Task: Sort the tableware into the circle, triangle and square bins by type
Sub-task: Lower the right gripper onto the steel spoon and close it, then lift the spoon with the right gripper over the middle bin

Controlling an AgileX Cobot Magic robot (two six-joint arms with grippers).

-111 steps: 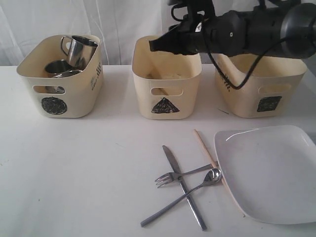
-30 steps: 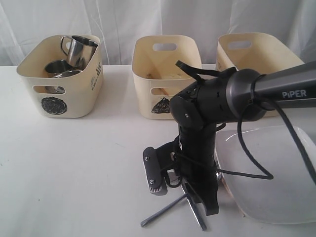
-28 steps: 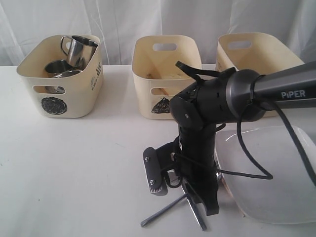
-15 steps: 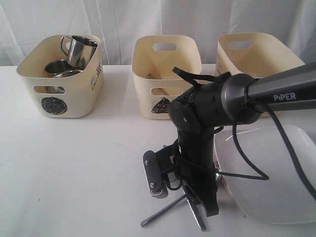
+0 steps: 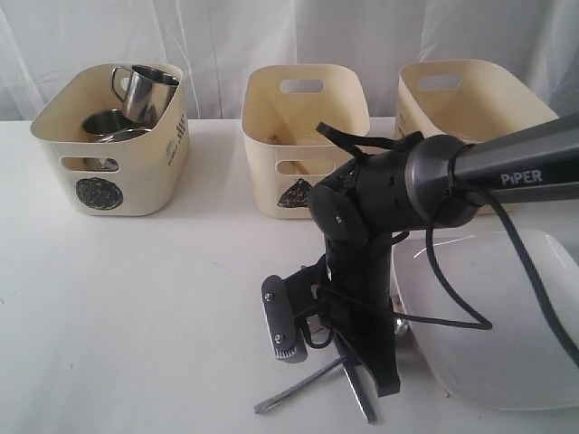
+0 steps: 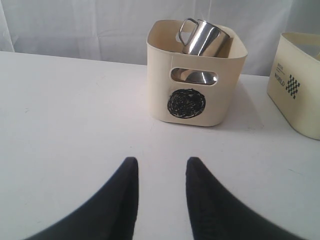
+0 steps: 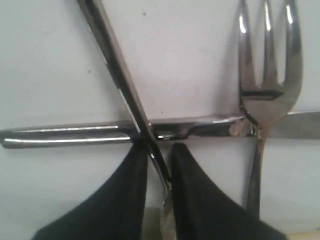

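A white curtain (image 5: 208, 36) hangs behind a white counter (image 5: 136, 298) where three cream bins stand in a row. The circle bin (image 5: 136, 176) is on the left, with a steel mug (image 5: 149, 90) leaning on top of other steel ware inside it. The triangle bin (image 5: 262, 176) stands in the middle. The third bin (image 5: 425, 108) stands on the right, its mark hidden behind the right arm (image 5: 398, 190). That arm bends down over the cutlery at the front of the counter. The large white plate (image 5: 516, 334) lies just beside it on the right. From under the arm the handle of the steel spoon (image 5: 294, 391) points left and the end of the knife (image 5: 359, 400) points forward.

From the left wrist, the left pincer (image 6: 161, 165) is released: its two dark fingers stand apart above bare counter with nothing between them. The circle bin (image 6: 160, 100) is ahead of it and well apart, the mug (image 6: 202, 39) tilted at its rim. A neighbouring bin (image 6: 300, 110) shows at the edge.

From the right wrist, the right pincer (image 7: 159, 152) is down at the counter. Its fingers (image 7: 130, 195) flank the spoon's thin handle (image 7: 107, 55) close to where it crosses over the knife (image 7: 65, 135). The fingers are still closing on the handle, though the contact is hard to make out. The fork (image 7: 267, 70) lies just beside them, its neck crossing the knife too.
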